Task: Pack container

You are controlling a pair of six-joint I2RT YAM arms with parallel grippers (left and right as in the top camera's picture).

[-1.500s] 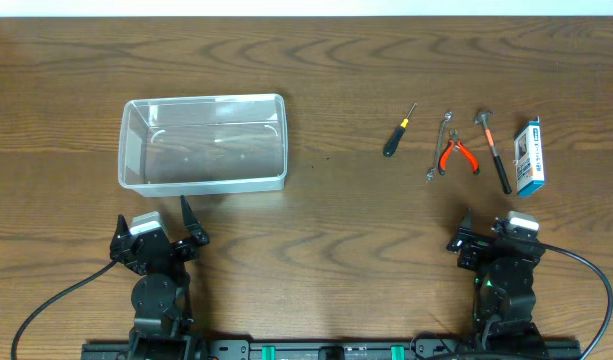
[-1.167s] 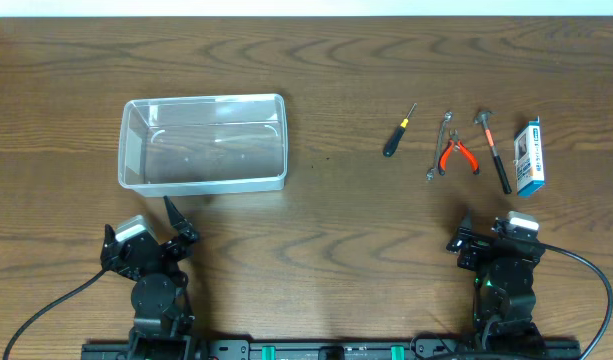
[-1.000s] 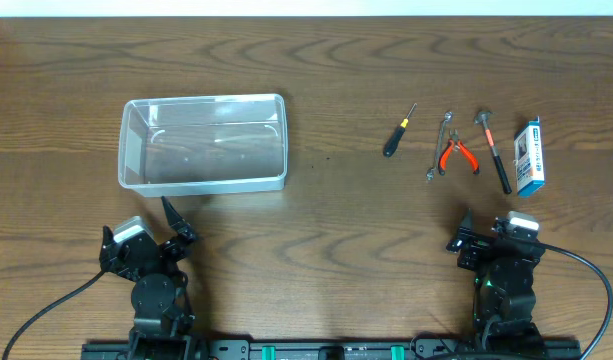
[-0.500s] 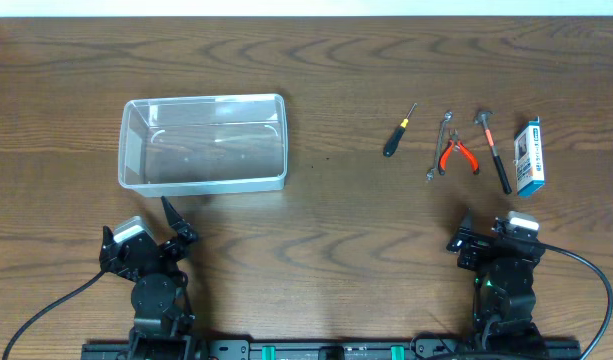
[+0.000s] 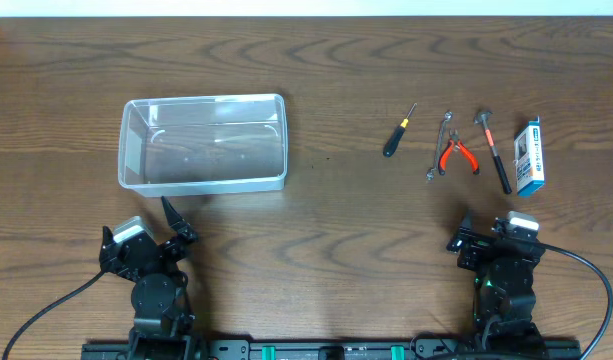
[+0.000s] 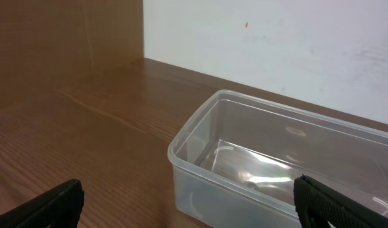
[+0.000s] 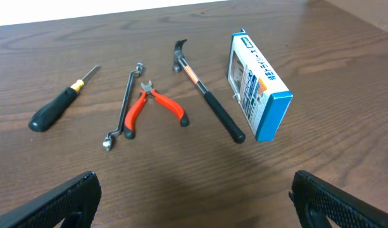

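All 3 views are evenly, brightly lit from above; glare is seen in the container [image 6: 269, 170] (shadows are faint), and detail is rendered sharply.

Both arms sit folded low. The black two-finger left gripper [image 6: 192, 204] has its jaws spread wide. The matching right gripper [image 7: 197, 190] does too.
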